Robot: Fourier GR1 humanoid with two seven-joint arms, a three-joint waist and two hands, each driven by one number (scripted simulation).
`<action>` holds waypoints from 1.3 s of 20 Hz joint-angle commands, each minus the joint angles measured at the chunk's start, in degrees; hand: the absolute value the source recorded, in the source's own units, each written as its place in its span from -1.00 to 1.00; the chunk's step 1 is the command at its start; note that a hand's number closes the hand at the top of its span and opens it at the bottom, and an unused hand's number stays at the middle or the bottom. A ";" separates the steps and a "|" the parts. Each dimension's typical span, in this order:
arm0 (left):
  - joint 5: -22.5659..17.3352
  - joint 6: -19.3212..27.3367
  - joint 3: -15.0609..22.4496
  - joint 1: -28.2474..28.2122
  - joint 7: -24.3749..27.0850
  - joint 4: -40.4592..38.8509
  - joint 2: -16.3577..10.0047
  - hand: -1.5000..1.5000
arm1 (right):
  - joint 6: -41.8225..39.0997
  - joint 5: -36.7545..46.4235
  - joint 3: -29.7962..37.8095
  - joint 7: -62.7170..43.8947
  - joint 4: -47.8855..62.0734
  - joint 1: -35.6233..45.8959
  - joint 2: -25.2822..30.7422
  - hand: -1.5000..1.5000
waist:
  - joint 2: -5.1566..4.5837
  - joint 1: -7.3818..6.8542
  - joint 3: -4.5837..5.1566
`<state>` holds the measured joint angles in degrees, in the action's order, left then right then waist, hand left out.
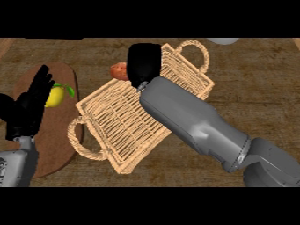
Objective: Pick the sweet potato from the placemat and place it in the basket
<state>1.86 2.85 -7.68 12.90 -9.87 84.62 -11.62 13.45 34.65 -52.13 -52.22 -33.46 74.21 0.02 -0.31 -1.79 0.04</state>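
Head view: right hand (144,61), back uppermost, fingers curled down and closed on the sweet potato (118,71), which shows only as an orange-red patch at the hand's left side. Too little of it shows to tell its long axis or which way it points. It sits at the far left rim of the woven basket (123,118), clear of the placemat (55,140). The basket lies diagonally on the tabletop (262,88). Left hand (23,112) rests open, fingers up, over the placemat, just beside a lemon (55,97).
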 commanded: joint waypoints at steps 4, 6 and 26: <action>-0.83 -1.74 0.08 -0.02 -1.21 1.49 -0.72 0.00 | 2.41 0.80 -0.63 2.71 4.41 -2.41 -0.02 1.00 | -0.21 -0.72 -0.01; 0.74 0.74 1.42 -1.39 -2.94 4.48 1.10 0.00 | -2.02 0.90 -0.04 0.85 0.91 -1.54 -0.02 1.00 | 0.17 0.11 -0.03; -0.02 -0.80 -0.95 0.84 -1.65 0.64 -0.63 0.00 | -7.60 -5.41 3.31 -1.49 2.70 -5.19 -0.02 1.00 | -0.06 -0.36 -0.02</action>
<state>2.16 2.42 -8.18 13.47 -10.37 84.39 -11.58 8.04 30.40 -48.85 -51.82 -31.36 69.31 0.02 -0.37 -1.88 0.03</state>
